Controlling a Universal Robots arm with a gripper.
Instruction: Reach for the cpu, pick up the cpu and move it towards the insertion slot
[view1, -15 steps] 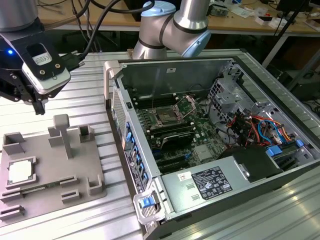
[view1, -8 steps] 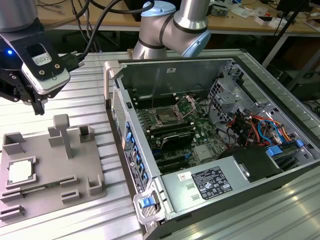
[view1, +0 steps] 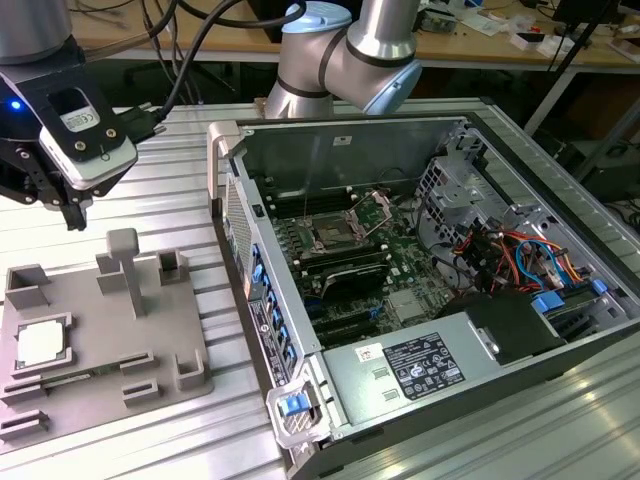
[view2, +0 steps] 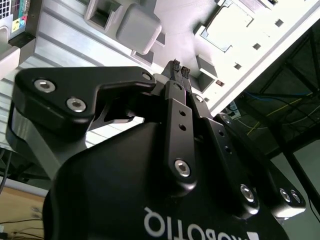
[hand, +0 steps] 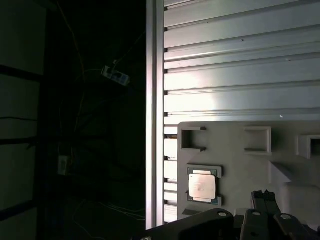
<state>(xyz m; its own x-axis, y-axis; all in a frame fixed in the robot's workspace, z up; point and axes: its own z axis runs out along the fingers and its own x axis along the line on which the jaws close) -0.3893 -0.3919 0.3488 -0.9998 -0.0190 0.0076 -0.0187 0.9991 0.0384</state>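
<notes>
Fingertips (view2: 174, 66) of the gripper (view2: 180, 69) stand pressed together with nothing between them, as both wrist views show. In the exterior view the gripper (view1: 72, 218) hangs above the slatted aluminium table (view1: 160, 180), just past the far edge of the grey tray (view1: 90, 335) and clear of it, at the exterior view's left. The cpu (view1: 40, 343) lies flat, silvery face up, in a square nest near the tray's edge at the exterior view's left, apart from the gripper and untouched. In the first wrist view the cpu (hand: 202, 185) sits framed by its nest walls, close to the tray (hand: 240, 160) border that runs beside the table (hand: 240, 65) edge; beyond that edge the scene drops into darkness. The closed fingertips (hand: 262, 196) appear beside the cpu there, over bare tray surface. Grey upright blocks (view1: 125, 268) rise from the tray between the cpu and the open computer case (view1: 226, 150). The insertion slot (view1: 335, 237) lies on the motherboard inside the case, its metal frame and wire levers visible, well apart from the cpu. The case side wall facing the tray stands between them; the case is open from above.
</notes>
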